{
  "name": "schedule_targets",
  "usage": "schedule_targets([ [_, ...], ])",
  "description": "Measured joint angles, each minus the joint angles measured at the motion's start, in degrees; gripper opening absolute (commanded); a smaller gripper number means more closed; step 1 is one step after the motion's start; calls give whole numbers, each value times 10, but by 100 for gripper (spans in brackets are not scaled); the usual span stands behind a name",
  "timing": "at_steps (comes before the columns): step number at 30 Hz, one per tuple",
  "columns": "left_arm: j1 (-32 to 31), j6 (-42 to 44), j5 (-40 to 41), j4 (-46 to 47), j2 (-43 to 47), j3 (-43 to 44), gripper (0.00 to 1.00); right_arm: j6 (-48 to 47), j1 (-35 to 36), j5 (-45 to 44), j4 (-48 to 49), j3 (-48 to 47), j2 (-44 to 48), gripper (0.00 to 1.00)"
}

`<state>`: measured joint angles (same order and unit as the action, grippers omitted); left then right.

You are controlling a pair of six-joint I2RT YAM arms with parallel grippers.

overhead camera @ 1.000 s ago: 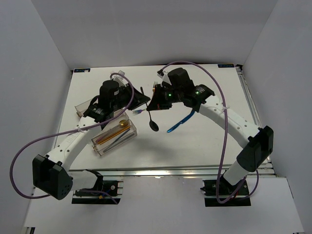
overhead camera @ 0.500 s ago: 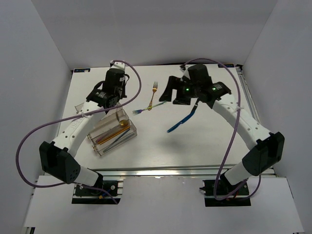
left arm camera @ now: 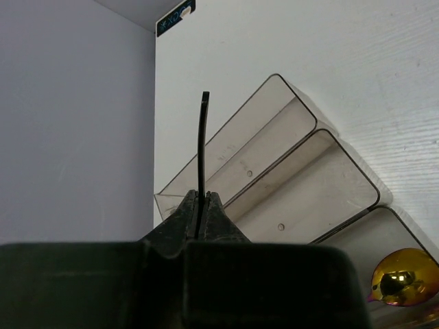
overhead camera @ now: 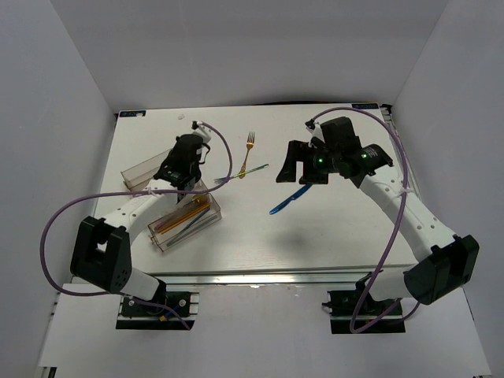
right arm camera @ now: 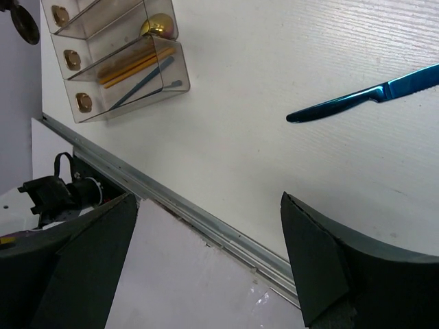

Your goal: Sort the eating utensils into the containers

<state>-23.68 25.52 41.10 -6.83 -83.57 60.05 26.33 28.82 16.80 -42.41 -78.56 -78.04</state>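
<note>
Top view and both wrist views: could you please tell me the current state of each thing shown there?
Left fingers: shut on black spoon.
Black spoon: held by handle over tray.
Right fingers: open, empty.
Blue knife: lying on table.
Gold fork: lying on table.
Iridescent fork: lying on table.
Tray: two far compartments empty, near ones hold utensils.

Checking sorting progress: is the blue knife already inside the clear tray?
No, the blue knife lies on the bare tabletop, well apart from the clear tray.
</note>
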Motion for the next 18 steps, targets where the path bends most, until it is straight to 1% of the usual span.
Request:
schedule_targets([
  [4, 10, 17, -14, 61, 0, -67, 0, -10, -2, 3, -9, 0, 1, 89],
  [8, 24, 18, -35, 76, -6, -102, 0, -17, -5, 2, -14, 0, 8, 89],
  [10, 28, 15, -44, 88, -5, -116, 7, -17, -6, 3, -14, 0, 10, 89],
  [12, 28, 11, -53, 92, -5, -128, 11, -17, -6, 3, -14, 0, 10, 89],
  [13, 28, 9, -58, 92, -5, -132, 14, -16, -6, 3, -14, 0, 10, 89],
  [15, 28, 3, -68, 88, -5, -138, 15, -13, -7, 3, -12, 0, 10, 89],
  [16, 28, 0, -72, 88, -5, -140, 19, -12, -7, 3, -11, 0, 10, 89],
  [18, 28, -6, -81, 88, 2, -150, 22, -7, -7, 3, -10, 0, 10, 89],
])
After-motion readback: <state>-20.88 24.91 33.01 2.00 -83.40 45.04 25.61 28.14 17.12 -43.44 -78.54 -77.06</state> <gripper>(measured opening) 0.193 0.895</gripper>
